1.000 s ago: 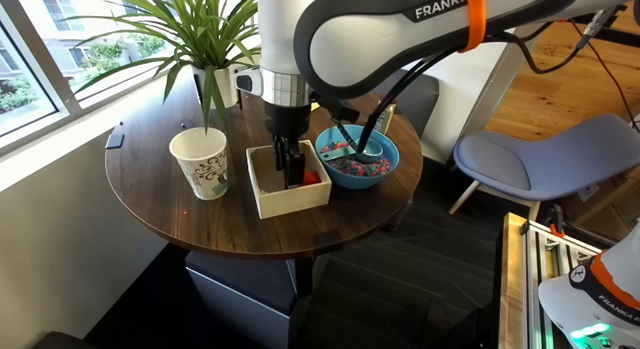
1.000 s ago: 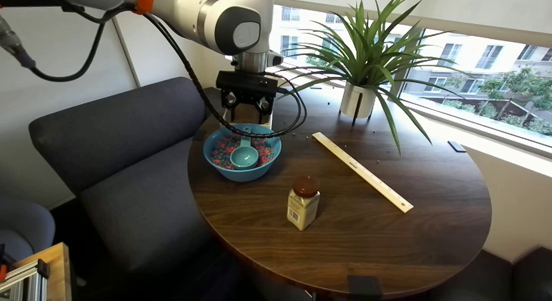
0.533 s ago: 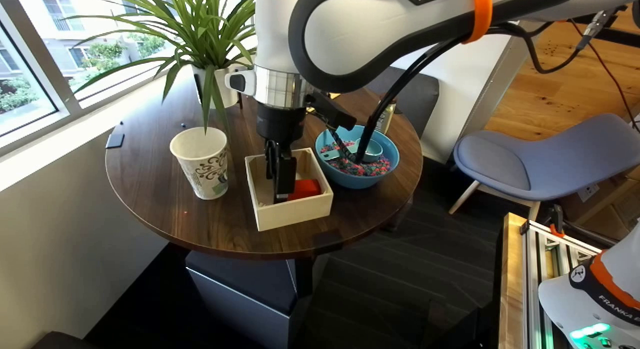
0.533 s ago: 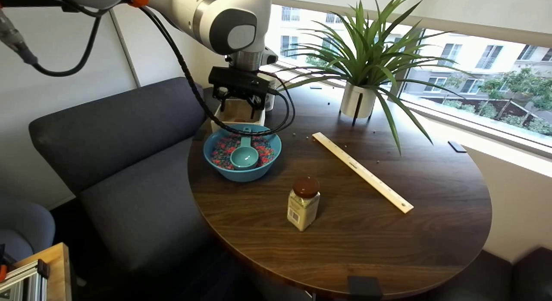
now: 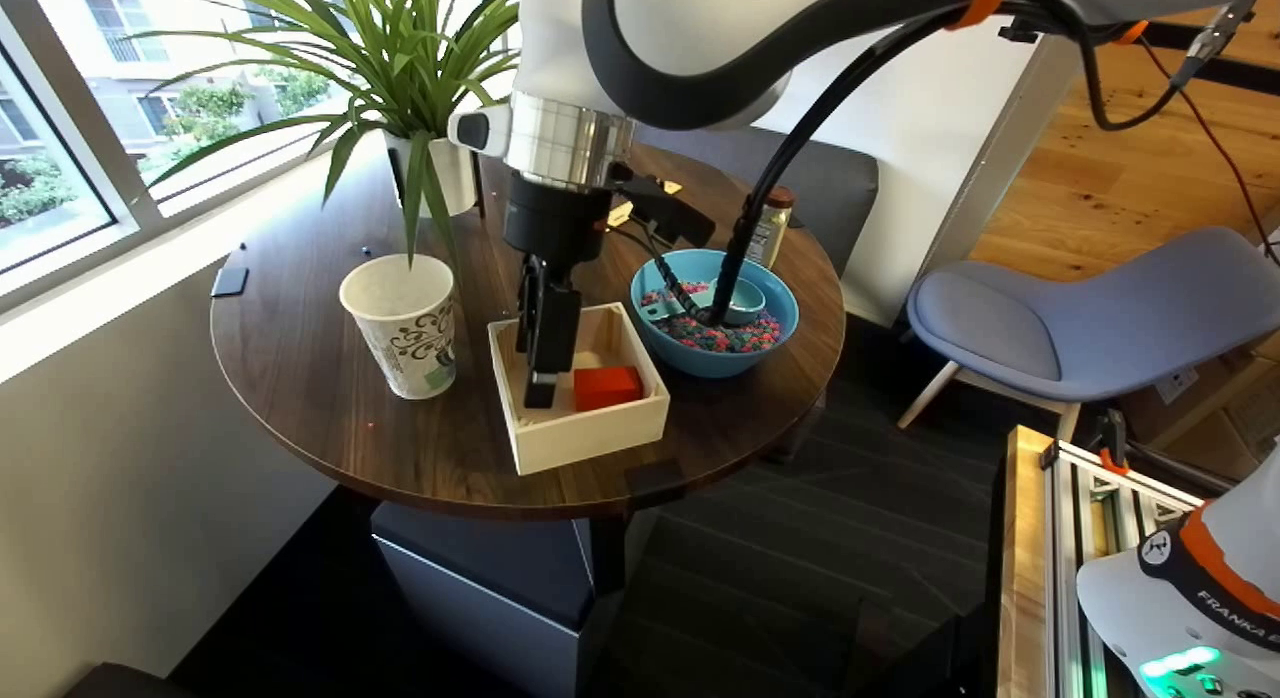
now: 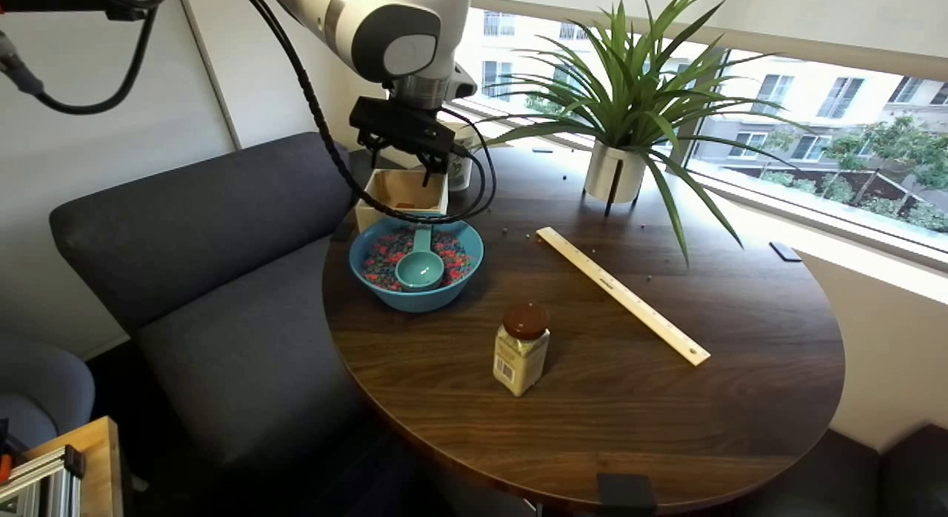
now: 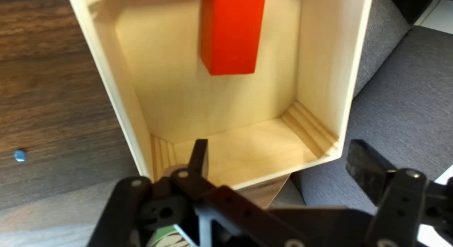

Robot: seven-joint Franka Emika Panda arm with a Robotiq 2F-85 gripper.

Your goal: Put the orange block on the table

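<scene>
On the table (image 5: 300, 358), between cup (image 5: 405, 330) and bowl (image 5: 715, 363), stands the tray (image 5: 590, 440) — block (image 5: 607, 387) inside, gripper (image 5: 532, 372) near the block but apart.

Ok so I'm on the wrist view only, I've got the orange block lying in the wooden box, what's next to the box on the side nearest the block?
Observer: A blue bowl stands close beside the wooden box there; I can't tell whether the two touch.
Operator: And what's in it?
Observer: A teal scoop, lying on coloured bits.
Operator: Right, I want the orange block out on the table, so is anything standing past the bowl?
Observer: Yes, a jar with a brown lid stands upright there.
</scene>
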